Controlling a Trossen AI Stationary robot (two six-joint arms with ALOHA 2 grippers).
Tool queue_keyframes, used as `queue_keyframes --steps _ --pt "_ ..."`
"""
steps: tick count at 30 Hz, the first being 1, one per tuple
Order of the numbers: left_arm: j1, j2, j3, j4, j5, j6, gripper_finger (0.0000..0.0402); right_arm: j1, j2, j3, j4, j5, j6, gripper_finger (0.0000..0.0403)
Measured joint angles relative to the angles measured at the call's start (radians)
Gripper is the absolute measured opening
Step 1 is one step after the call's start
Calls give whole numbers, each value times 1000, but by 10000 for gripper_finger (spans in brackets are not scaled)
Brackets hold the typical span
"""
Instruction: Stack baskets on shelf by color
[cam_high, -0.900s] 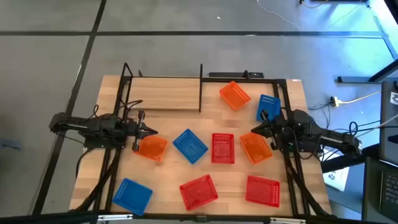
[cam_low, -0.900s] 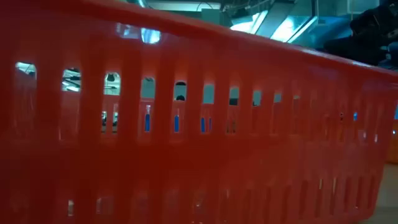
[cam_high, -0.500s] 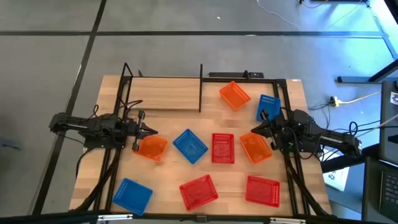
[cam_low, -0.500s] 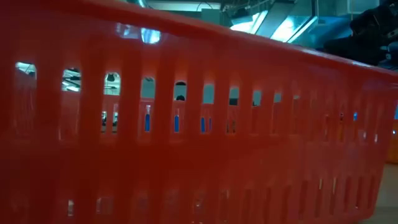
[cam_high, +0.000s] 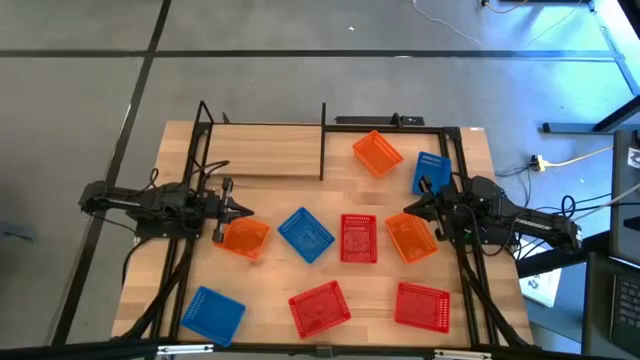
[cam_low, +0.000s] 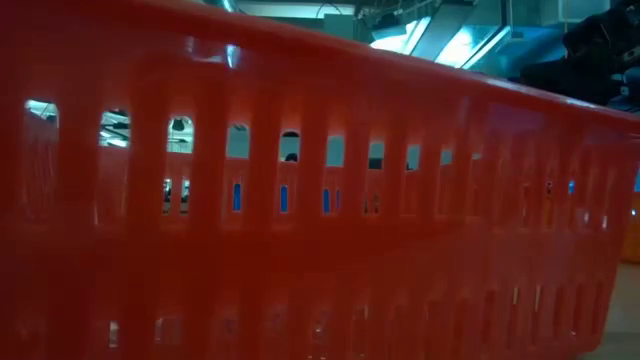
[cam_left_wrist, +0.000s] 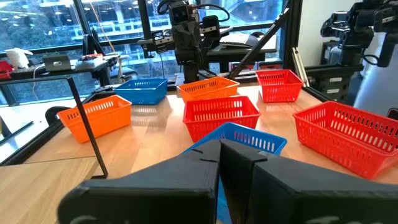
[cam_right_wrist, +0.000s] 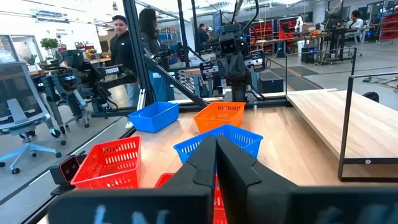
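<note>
Nine perforated plastic baskets, red, blue and orange, lie scattered on the wooden tabletop. The black-framed light-wood shelf sits at eleven o'clock, seemingly bare. Left gripper at nine, right gripper at three, jaws together.

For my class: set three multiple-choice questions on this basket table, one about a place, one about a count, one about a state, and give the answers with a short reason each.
1. Where does the left pincer sit?
A. Beside an orange basket
B. Inside a red basket
C. On the shelf

2. How many red baskets lie on the table?
A. One
B. Three
C. Five

3. How do the right pincer's fingers stand?
A. Wide open
B. Shut on a blue basket
C. Shut, holding nothing

Answers:
1. A: in the high view its tip ends at the orange basket's edge.
2. B: one red basket lies mid-table, another and a third near the front edge.
3. C: the right wrist view shows the fingers closed together with nothing between them.
</note>
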Motion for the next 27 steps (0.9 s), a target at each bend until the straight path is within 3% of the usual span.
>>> queue_keyframes --steps 17,23,27 --pt "0 0 0 0 0 0 0 0 0 0 15 17 1 13" --pt "0 0 0 0 0 0 0 0 0 1 92 17 79 12" --pt "0 0 0 0 0 0 0 0 1 61 75 17 79 3"
